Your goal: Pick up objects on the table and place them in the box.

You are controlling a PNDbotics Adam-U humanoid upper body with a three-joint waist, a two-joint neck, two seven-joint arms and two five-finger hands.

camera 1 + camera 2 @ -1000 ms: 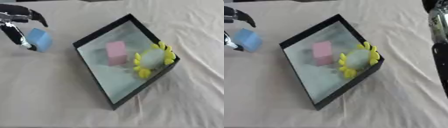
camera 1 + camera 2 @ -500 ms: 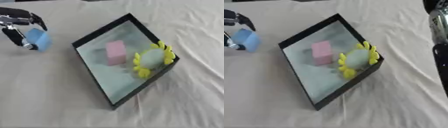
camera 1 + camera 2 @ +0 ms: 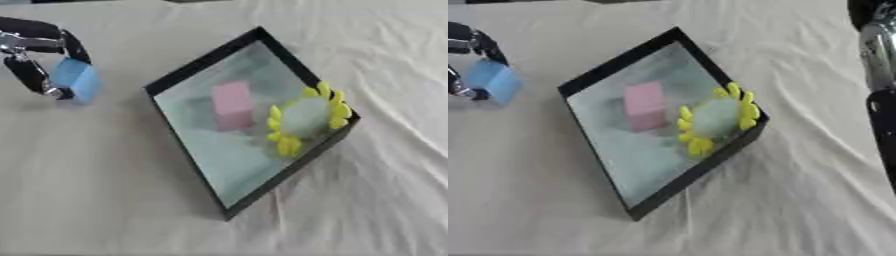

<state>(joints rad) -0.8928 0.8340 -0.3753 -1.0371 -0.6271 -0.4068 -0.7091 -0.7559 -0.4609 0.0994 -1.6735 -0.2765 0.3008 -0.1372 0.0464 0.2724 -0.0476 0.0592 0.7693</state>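
Observation:
A light blue block (image 3: 76, 80) is at the far left, resting on the cloth, and my left hand (image 3: 33, 55) has its fingers and thumb curled round it. The black-walled box (image 3: 198, 67) lies askew in the middle, to the right of the block. Inside it a pink block (image 3: 233, 105) rests near the centre. A pale round thing with yellow petals (image 3: 304, 118) leans against the box's right wall. Of my right arm only a silver and black section (image 3: 878, 55) shows at the right edge; its hand is out of sight.
A wrinkled cream cloth (image 3: 105, 190) covers the table all round the box, with folds to the right of it.
My left hand has closed further round the blue block. The box and its contents have not moved.

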